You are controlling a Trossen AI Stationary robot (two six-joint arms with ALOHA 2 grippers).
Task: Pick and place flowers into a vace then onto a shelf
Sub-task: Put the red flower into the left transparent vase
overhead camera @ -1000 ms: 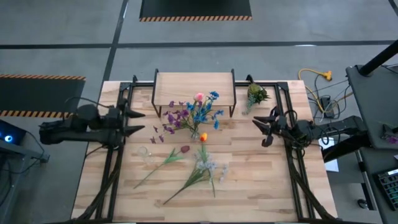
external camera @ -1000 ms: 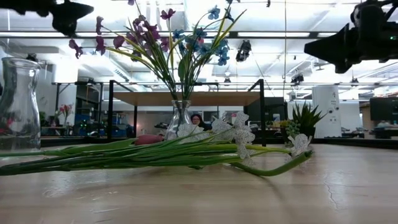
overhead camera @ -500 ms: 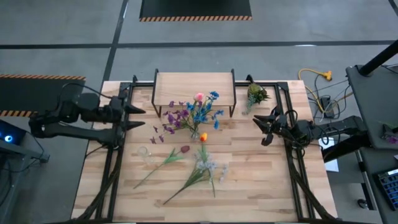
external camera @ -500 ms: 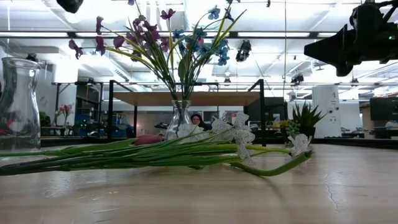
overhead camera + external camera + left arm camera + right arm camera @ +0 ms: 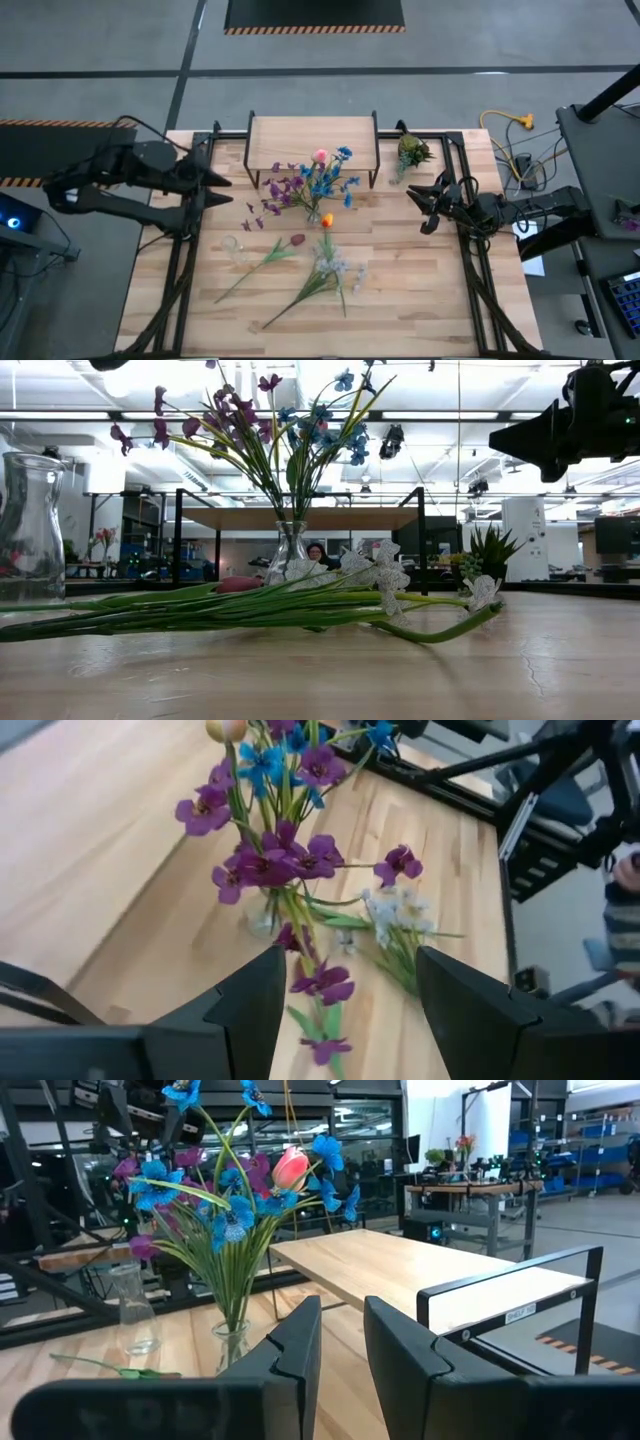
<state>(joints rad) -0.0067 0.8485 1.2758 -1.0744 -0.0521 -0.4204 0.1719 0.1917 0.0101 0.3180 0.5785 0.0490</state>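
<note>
At the table's left edge, the left gripper (image 5: pixel 215 182), fingers spread and empty, has risen slightly. Right gripper (image 5: pixel 423 204), parted, waits unmoved. Bouquet stands before the shelf (image 5: pixel 312 140); loose flowers (image 5: pixel 318 275) remain on the wooden tabletop (image 5: pixel 430 290), so more picking is judged likely. Workshop visible behind.

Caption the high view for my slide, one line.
Glass vase of flowers stands before the shelf; loose flowers lie nearby.

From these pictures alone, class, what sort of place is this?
Probably a robotics lab in a big industrial hall: striped floor mats, ceiling strip lights, and workbenches with equipment beyond the table.
</note>
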